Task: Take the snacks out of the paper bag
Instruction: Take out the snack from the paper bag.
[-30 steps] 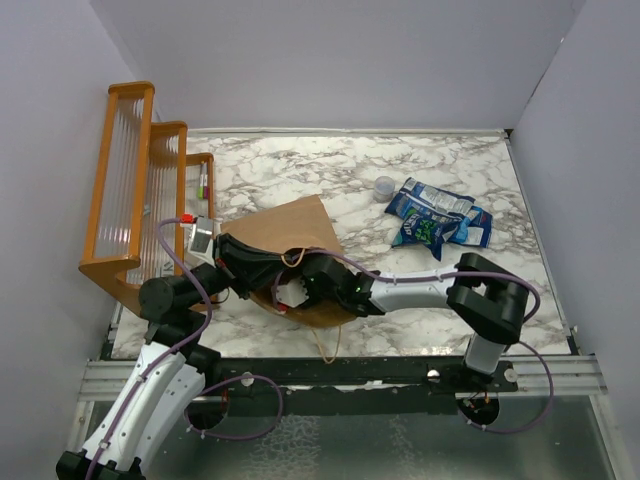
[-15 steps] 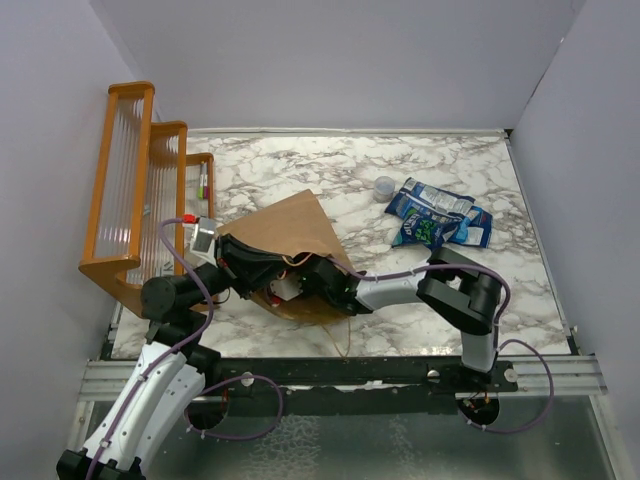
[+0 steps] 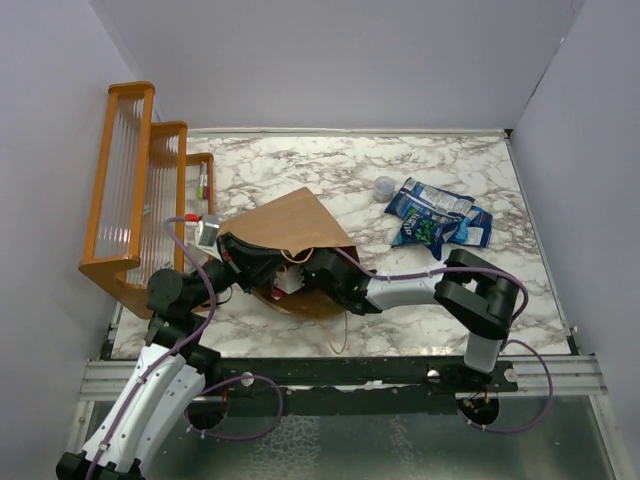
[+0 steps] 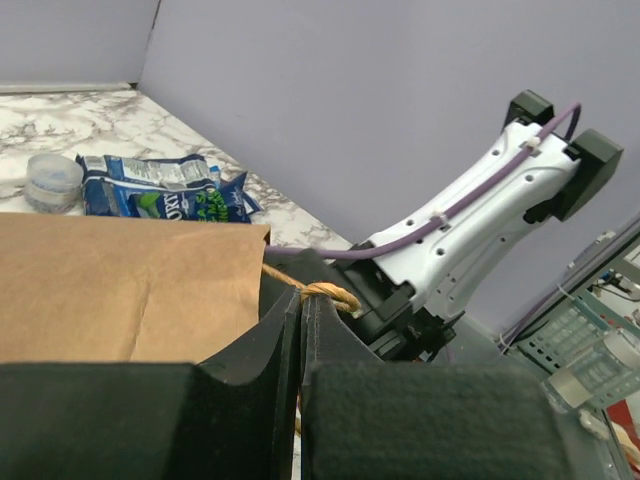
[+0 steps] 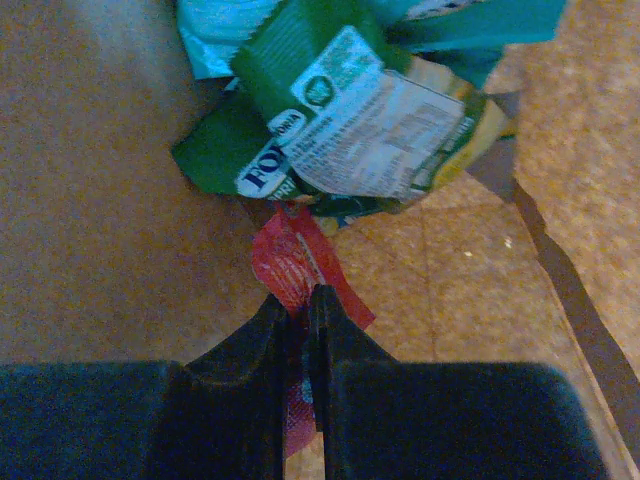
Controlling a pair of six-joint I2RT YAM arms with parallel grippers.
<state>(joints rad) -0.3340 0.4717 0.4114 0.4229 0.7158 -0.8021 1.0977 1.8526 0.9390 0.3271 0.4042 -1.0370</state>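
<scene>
Right fingers (image 5: 268, 345) have pinched a crinkly red packet (image 5: 296, 262) inside the kraft bag (image 5: 95, 210).

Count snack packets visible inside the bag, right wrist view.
3: a red packet in the right pincer, a green packet just beyond it, a teal packet at the frame's top. Others may be hidden.

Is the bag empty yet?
No: the right wrist view shows a green packet lying inside the bag and a red packet in the right pincer.
</scene>
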